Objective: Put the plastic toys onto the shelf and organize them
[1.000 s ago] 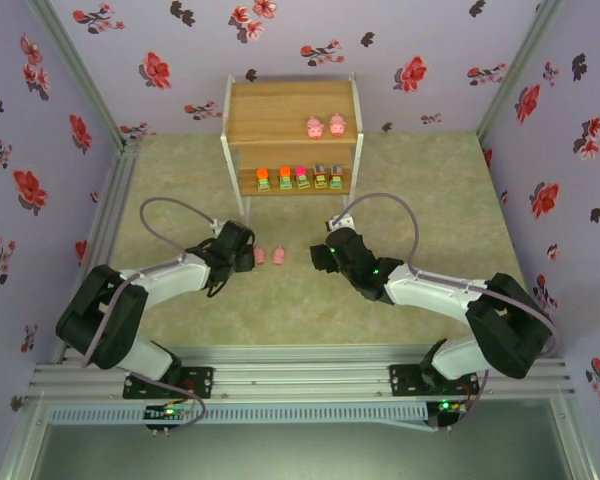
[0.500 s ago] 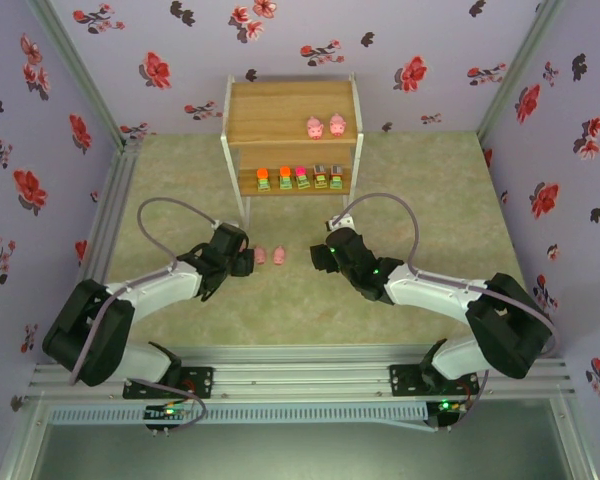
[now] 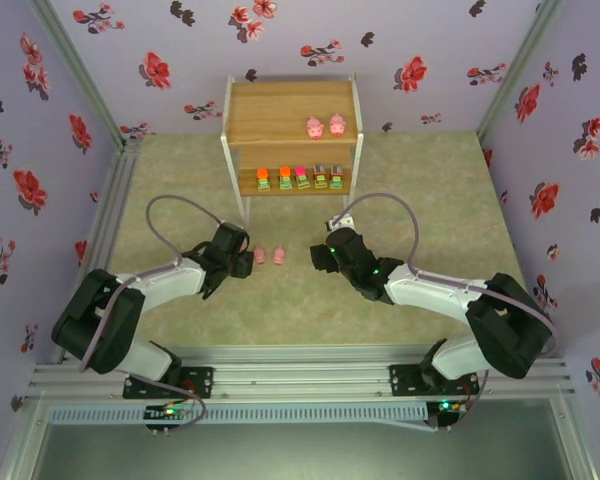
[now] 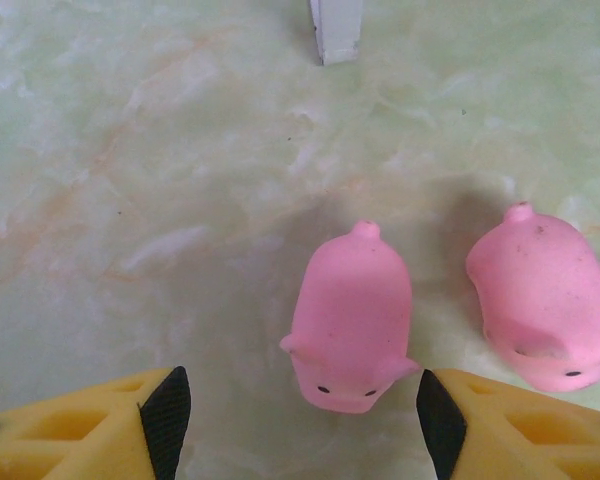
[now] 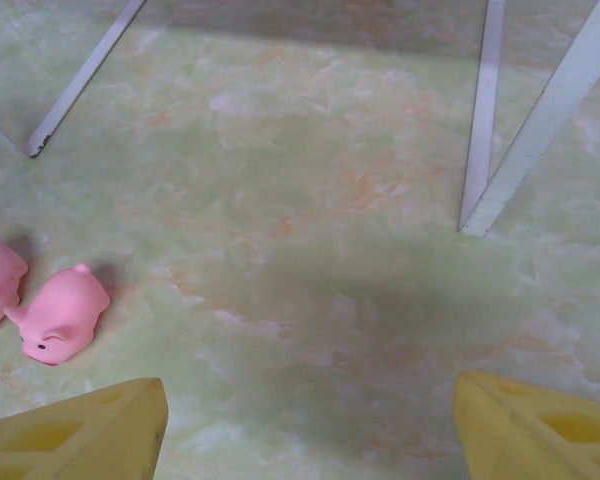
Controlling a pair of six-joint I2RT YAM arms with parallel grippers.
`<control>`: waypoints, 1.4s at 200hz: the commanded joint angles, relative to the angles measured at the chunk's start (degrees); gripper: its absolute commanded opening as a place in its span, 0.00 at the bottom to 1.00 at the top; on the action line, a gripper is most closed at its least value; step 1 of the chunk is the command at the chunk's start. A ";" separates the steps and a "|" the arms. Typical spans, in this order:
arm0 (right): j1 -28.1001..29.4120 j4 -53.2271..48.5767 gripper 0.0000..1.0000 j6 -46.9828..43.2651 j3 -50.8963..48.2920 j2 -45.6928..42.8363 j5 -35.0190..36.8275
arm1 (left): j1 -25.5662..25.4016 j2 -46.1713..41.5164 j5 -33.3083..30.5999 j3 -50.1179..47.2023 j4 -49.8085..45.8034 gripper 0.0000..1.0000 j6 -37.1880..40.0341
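Left wrist view: left claw (image 4: 302, 421) open astride one pink pig (image 4: 350, 310) mid-bench — seemingly set to grab it for the shelf (image 3: 278, 108) at the far edge — right claw (image 5: 310, 430) hangs open, empty.

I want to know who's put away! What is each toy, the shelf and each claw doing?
loose pigs: sitting on the table, not shelved yet.
shelved pigs: side by side on the top tier.
blocks: in a row on the lower tier.
shelf: upright.
left gripper: open, one loose pig at its mouth, untouched.
right gripper: open, empty.
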 commanded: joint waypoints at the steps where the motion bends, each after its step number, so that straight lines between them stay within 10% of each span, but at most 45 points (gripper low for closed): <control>1: -0.52 -1.23 0.67 0.50 1.39 -0.12 0.22 | 0.52 2.08 0.77 2.72 1.00 0.65 2.50; 280: -0.58 -1.58 0.65 0.35 2.09 0.95 -1.73 | 1.24 2.49 2.02 -4.32 11.54 0.52 -2.59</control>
